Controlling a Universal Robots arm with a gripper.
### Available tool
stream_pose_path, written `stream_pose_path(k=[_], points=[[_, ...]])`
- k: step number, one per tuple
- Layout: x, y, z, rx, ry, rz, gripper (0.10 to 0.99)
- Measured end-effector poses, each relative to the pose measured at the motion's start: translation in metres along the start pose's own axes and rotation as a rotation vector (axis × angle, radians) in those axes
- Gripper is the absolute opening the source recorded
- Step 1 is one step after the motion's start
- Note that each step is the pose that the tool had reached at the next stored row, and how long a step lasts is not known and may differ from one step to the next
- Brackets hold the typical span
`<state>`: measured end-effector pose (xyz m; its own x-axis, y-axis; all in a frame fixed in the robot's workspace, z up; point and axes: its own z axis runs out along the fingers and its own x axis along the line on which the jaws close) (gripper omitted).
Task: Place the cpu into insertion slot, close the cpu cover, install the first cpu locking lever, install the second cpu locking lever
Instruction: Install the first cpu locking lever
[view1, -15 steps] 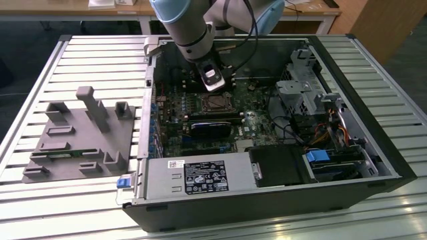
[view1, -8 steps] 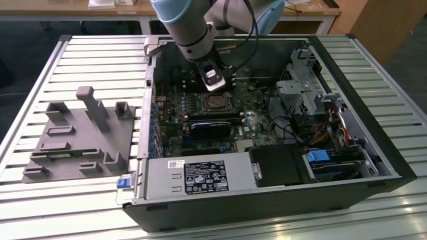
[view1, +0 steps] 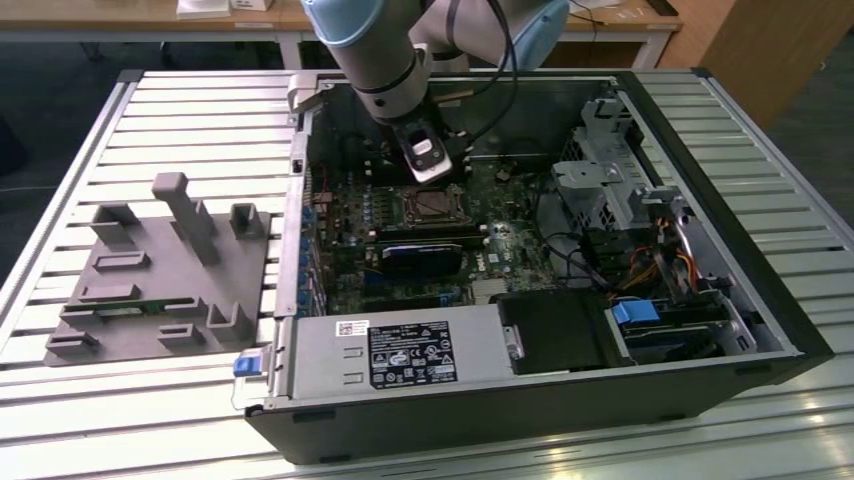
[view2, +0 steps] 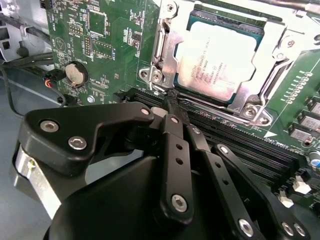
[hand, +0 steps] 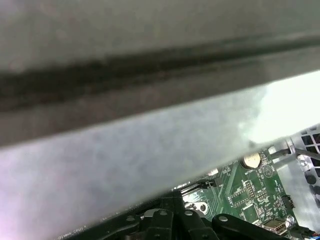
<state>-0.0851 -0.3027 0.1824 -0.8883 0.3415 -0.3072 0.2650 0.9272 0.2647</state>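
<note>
Inside the case: fingers (view2: 172, 100) pressed together, empty, tips just beside the insertion slot (view2: 165, 75).
Second wrist view: cpu (view2: 222, 57) seated, cpu cover (view2: 280, 47) down around it.
Exterior view: arm (view1: 387, 70) over the open case (view1: 534, 400) on the slatted tabletop (view1: 134, 400).

A broad pale grey blurred surface (hand: 150, 115) swallows most of the first wrist view, too close to identify, leaving just a corner of the green motherboard (hand: 250, 192) peeking out. In the second wrist view the end effector (view2: 172, 102) has its own black linkage covering the near part of the board, and its fingertips press together right at the edge of the memory slots (view2: 235, 135) (what they touch is hidden). The cpu (view2: 220, 57) lies under the cpu cover (view2: 167, 47), whose far side is cut off by the picture's edge. In the exterior view the arm (view1: 380, 60) hides part of the case's back wall, and the insertion slot (view1: 430, 205) is too small to read.
</note>
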Motion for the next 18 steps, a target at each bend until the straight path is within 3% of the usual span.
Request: stream_pose_path(k=[13, 18], points=[[-0.0002, 0.0001, 0.0001, 0.001, 0.0001, 0.000, 0.102], [-0.0038, 0.0011, 0.0016, 0.009, 0.0163, 0.003, 0.102]])
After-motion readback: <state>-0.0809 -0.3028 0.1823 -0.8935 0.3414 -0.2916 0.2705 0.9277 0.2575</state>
